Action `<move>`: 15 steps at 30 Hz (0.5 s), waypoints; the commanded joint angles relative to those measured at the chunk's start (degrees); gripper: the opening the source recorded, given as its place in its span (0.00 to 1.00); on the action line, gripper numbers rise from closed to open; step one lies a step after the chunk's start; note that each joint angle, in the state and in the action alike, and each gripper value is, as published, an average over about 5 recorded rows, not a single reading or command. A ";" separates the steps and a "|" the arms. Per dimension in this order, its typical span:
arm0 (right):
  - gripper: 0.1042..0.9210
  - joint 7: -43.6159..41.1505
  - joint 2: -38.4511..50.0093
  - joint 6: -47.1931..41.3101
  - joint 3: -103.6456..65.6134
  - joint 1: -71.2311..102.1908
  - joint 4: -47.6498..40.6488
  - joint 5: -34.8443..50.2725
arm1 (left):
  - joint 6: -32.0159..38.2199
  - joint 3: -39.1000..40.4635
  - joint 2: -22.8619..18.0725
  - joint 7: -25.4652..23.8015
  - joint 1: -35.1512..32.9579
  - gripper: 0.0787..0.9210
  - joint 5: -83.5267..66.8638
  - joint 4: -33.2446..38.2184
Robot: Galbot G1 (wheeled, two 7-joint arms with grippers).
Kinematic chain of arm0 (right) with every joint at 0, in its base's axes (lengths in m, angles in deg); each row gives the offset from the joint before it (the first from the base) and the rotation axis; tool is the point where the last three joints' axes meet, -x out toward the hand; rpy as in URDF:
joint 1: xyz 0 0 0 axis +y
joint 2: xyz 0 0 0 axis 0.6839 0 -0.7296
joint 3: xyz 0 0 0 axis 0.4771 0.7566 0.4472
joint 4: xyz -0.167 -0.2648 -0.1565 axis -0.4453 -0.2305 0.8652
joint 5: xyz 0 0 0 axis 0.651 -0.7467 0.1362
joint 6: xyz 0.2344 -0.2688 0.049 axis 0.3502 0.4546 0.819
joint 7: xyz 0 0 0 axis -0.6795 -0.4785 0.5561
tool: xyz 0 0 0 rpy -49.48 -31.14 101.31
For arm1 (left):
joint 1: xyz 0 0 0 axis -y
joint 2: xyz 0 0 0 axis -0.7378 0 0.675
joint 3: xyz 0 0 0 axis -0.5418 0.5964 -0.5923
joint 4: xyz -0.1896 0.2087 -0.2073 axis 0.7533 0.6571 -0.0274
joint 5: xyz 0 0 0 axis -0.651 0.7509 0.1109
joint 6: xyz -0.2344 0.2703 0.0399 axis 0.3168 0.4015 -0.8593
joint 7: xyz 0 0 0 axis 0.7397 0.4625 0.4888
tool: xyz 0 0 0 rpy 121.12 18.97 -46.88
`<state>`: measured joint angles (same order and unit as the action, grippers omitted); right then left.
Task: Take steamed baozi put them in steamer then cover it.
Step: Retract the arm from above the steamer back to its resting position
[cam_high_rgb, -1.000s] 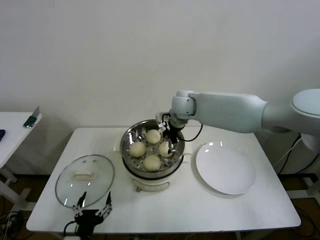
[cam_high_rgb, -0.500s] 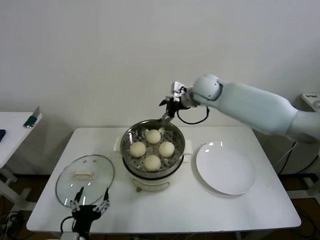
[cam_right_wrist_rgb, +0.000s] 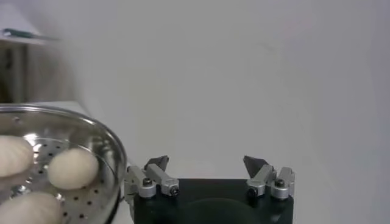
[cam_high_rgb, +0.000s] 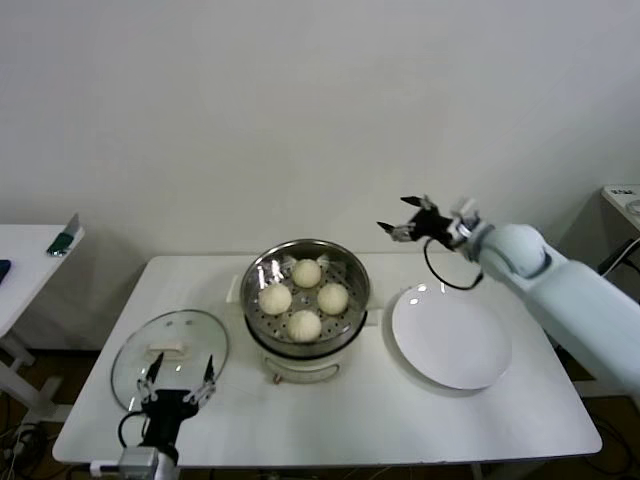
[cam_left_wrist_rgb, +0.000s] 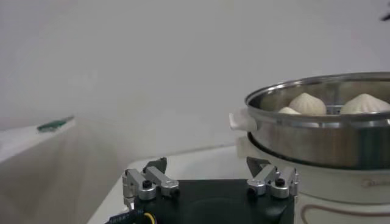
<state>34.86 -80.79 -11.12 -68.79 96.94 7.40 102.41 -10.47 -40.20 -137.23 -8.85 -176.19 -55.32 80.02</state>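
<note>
Having left the steamer, the right gripper is hanging wide open and empty beyond the plate; four baozi are sitting inside.

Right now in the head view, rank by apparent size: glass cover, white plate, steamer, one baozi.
1. Steamer and white plate: look alike, no ranking.
2. Glass cover: slightly smaller, partly hidden by the left hand.
3. Baozi: smallest.

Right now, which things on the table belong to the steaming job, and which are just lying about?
Job: four cream-white round baozi; shiny round steel steamer on a white base; round clear glass lid beside it.
Lying about: flat round white plate; small green object on the white side table.
</note>
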 commanded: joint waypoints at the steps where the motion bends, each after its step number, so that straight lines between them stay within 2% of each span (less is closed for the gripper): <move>1: 0.88 5.45 -4.20 18.79 -39.18 46.25 5.26 -7.84 | 2.55 -0.65 0.72 0.63 2.98 0.88 9.83 -1.68; 4: 0.88 5.42 -9.68 22.59 -42.58 50.86 5.36 -9.09 | 4.96 -1.63 2.33 3.29 3.26 0.88 19.54 -4.00; 8: 0.88 5.16 -15.49 24.34 -44.65 57.09 6.12 -10.77 | 8.32 -3.75 5.54 9.95 3.56 0.88 33.81 -8.23; 12: 0.88 5.61 -19.59 25.81 -45.01 61.71 6.11 -12.42 | 12.76 -5.98 9.65 16.57 4.22 0.88 45.02 -15.45; 15: 0.88 5.75 -22.06 26.93 -44.68 63.56 6.11 -13.45 | 15.06 -6.78 12.11 19.40 5.13 0.88 50.64 -21.57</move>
<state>39.05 -92.28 7.74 -102.40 140.61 11.93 93.65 -3.70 -43.68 -132.53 -1.50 -172.78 -32.64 73.05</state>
